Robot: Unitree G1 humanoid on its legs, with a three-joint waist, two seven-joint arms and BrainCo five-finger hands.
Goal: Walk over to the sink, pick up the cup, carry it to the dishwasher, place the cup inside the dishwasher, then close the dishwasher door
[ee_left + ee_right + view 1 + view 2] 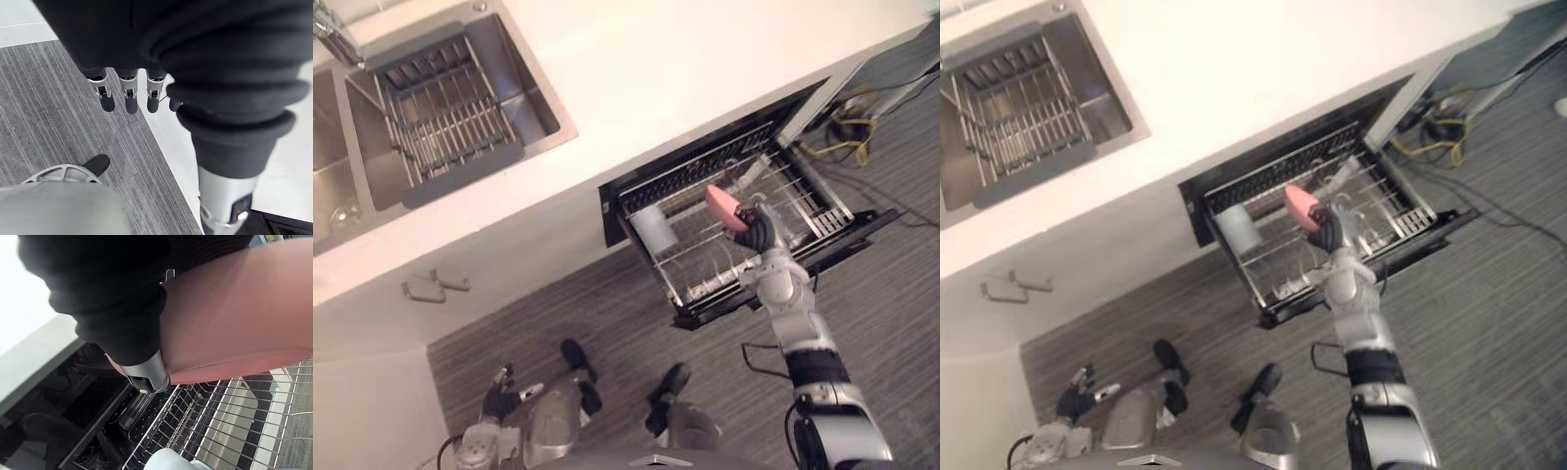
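1. While the right hand (pixel 759 231) clasps the pink cup (pixel 723 207), curled round it, the dishwasher rack (pixel 700 269) lies just beneath
2. Carry looks done; setting down and closing remain
3. Left hand (pixel 127 98) hangs slack, holding nothing

no readable text, labels or numbers

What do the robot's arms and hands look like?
Both arms are silver-grey with rounded joints. The left hand has silver fingers with dark tips, and a dark ribbed cover wraps its wrist. The right hand wears the same cover.
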